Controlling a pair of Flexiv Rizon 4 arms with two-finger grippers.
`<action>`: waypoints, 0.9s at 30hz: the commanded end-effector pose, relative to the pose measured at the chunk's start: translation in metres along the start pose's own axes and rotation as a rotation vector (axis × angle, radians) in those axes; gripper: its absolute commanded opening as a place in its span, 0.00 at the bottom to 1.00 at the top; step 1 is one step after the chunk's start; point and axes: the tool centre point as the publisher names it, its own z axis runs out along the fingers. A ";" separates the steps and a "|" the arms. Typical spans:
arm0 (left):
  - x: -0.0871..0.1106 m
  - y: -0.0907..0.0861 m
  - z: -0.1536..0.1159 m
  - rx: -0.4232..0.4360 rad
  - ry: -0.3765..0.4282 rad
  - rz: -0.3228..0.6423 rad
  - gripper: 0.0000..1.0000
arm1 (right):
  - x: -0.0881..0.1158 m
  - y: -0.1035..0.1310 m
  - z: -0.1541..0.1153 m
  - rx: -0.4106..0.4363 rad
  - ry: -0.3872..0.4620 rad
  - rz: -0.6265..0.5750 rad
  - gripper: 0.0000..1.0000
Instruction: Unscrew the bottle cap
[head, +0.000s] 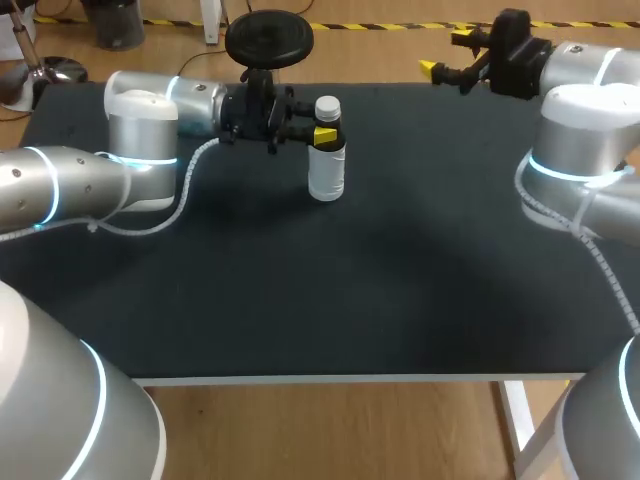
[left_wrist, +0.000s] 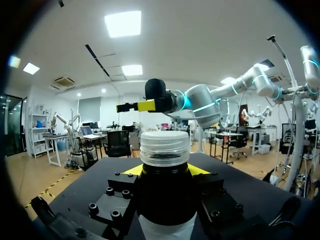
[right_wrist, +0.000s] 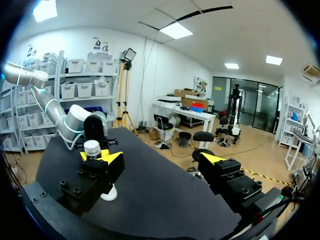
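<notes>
A small bottle (head: 327, 170) stands upright on the black table (head: 330, 290), with a white body, a dark shoulder and a clear ribbed cap (head: 327, 107). My left gripper (head: 322, 135) comes in from the left and is shut on the dark shoulder just under the cap. In the left wrist view the cap (left_wrist: 165, 147) rises above the two yellow tips pressed to the bottle (left_wrist: 166, 195). My right gripper (head: 445, 55) hangs open above the table's far right edge, well away from the bottle. In the right wrist view the bottle (right_wrist: 109, 193) is partly hidden behind one of its fingers (right_wrist: 102, 159).
A black round stool seat (head: 268, 36) stands just past the table's far edge, behind the left gripper. A white cable (head: 185, 195) loops from the left arm over the table. No other objects lie on the black surface.
</notes>
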 end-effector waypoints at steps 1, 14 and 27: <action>0.000 0.000 0.001 -0.001 -0.003 0.000 0.00 | 0.020 -0.001 0.006 -0.077 -0.008 0.013 1.00; 0.000 0.000 0.001 -0.001 -0.003 0.000 0.00 | 0.088 0.010 0.007 -0.118 -0.045 0.037 1.00; 0.000 0.000 0.001 -0.001 -0.003 0.000 0.00 | 0.137 0.006 0.030 -0.068 -0.150 -0.015 1.00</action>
